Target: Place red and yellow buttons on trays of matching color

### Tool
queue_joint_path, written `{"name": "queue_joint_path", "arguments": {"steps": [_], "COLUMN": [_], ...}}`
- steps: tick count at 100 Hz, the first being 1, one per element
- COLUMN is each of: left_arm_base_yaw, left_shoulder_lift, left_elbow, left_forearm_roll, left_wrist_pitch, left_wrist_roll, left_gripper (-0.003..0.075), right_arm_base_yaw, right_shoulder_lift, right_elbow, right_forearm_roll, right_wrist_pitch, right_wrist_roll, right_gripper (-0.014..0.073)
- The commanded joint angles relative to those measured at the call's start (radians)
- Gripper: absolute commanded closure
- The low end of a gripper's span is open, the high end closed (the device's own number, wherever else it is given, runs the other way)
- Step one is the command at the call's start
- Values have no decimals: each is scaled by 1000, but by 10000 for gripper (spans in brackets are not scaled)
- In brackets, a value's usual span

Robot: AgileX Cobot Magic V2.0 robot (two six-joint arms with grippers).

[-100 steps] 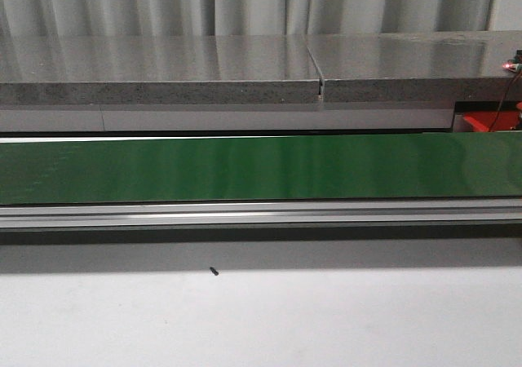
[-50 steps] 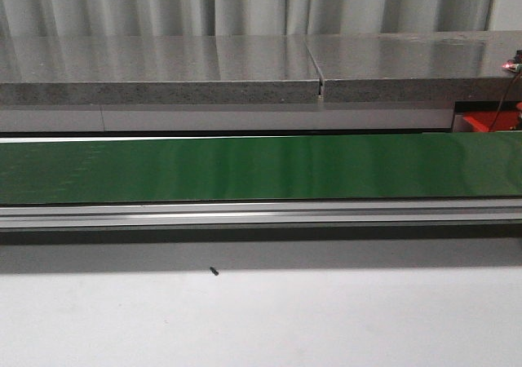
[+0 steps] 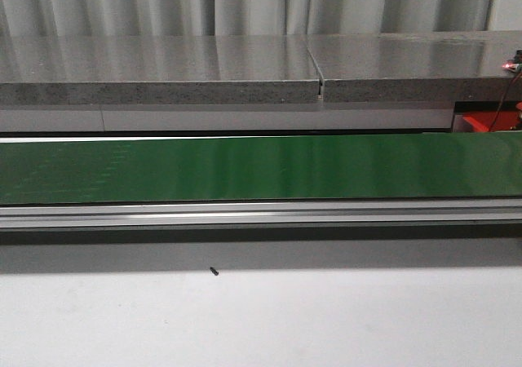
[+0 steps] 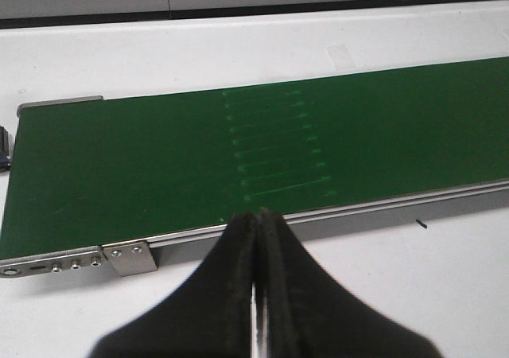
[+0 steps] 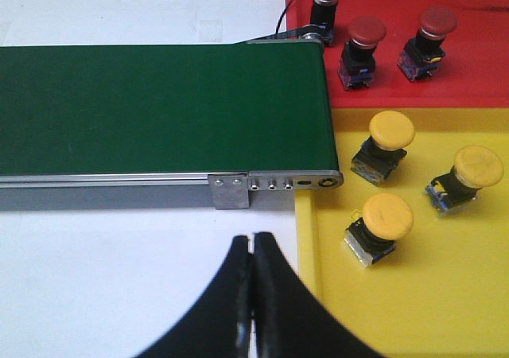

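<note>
**Belt bare, buttons sorted**

Front view: green belt carries nothing.

Left wrist view: left pincer is clenched, empty, above the white surface.

Right wrist view: right pincer is clenched, empty. Red buttons stand on the red tray at one o'clock, yellow buttons on the yellow tray at three. Best to wait with fingers spread beside the belt's end.

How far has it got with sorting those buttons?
Three red buttons sit on the red tray and three yellow buttons on the yellow tray, so six look sorted. Nothing is in hand: both jaws are shut and empty. The green belt carries no button, so nothing visibly remains.
</note>
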Motion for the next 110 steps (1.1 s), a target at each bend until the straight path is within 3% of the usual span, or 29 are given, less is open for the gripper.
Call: {"name": "queue_joint_path", "arguments": {"steps": [1, 28, 63, 76, 93, 98, 110], "left_arm_base_yaw": [-7, 63, 339, 400, 444, 451, 475], "left_shoulder_lift": [0, 85, 328, 421, 533, 566, 651], "left_elbow": [-26, -26, -36, -74, -174, -210, -311], "left_forearm_roll": [-24, -9, -70, -70, -68, -64, -61], "left_wrist_pitch": [-102, -180, -335, -360, -360, -350, -299], "left_wrist_roll": [0, 0, 0, 0, 0, 0, 0], "left_gripper": [741, 741, 727, 576, 202, 128, 79], "right_arm_base_yaw": [-2, -2, -2, -2, -2, -2, -2], "right_shoulder_lift": [3, 3, 3, 3, 3, 3, 3], "right_elbow": [-22, -22, -22, -22, -22, -22, -22], "right_forearm_roll": [-6, -6, -6, -6, -6, -6, -6], "right_wrist_pitch": [-59, -59, -59, -59, -59, -59, -59], "right_wrist_roll": [-2, -2, -2, -2, -2, -2, -2], "right_gripper": [661, 661, 661, 661, 661, 661, 661]}}
